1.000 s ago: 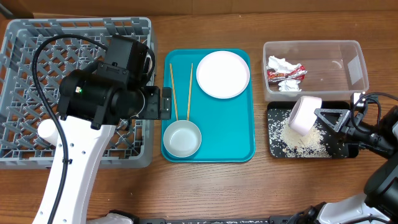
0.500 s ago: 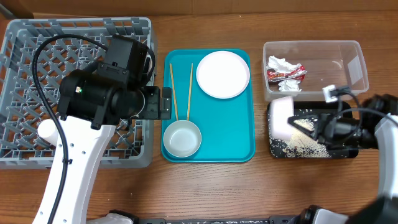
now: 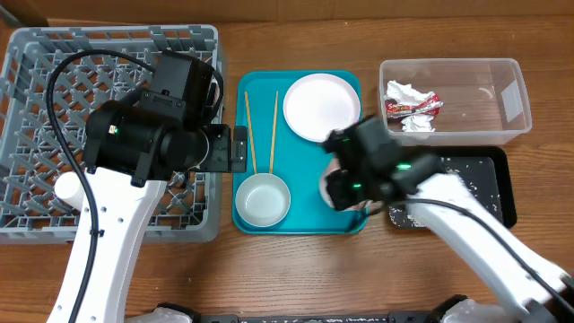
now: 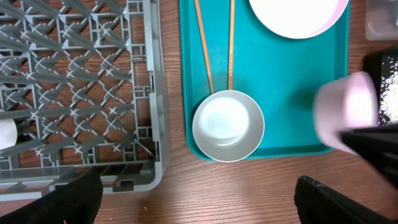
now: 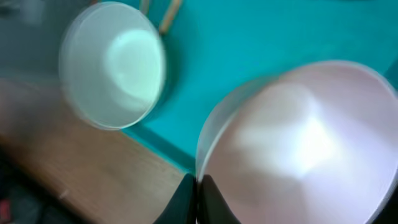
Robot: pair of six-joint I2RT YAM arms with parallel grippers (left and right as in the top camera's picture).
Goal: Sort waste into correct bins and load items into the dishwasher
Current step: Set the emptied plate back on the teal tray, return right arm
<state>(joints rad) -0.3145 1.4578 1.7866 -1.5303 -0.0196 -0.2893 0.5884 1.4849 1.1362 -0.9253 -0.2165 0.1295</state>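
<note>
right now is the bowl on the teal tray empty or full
Empty. The bowl stands upright on the teal tray, and the left wrist view shows only its bare shiny bottom, no scraps.

Two chopsticks [image 3: 250,135]; one white plate [image 3: 321,107]; one pale bowl [image 3: 263,199]; one small cup [image 4: 345,111]; one teal tray [image 3: 309,193]; one grey rack [image 3: 36,90]; one clear tub [image 3: 475,94]; one black tray [image 3: 489,179]; one wrapper [image 3: 414,106].
</note>
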